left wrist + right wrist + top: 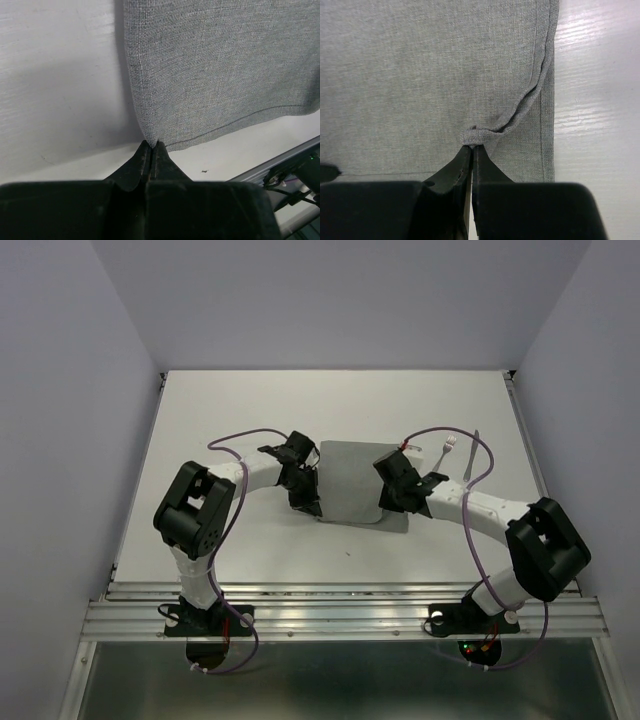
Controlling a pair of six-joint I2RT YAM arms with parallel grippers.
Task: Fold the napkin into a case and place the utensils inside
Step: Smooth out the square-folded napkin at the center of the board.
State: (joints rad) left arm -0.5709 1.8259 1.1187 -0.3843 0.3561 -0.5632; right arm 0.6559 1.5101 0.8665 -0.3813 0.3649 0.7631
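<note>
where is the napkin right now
Top view: the napkin lies mid-table, the left gripper pinching its near left corner and the right gripper a fold near its right edge.

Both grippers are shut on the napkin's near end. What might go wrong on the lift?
1. The left gripper pinches only the very tip of one corner of the napkin; it may slip on lifting.
2. The right gripper holds a small bunched ridge, perhaps only the top layer, so the fold could skew.
3. The utensils lie near the right arm; a swing might knock them.
</note>
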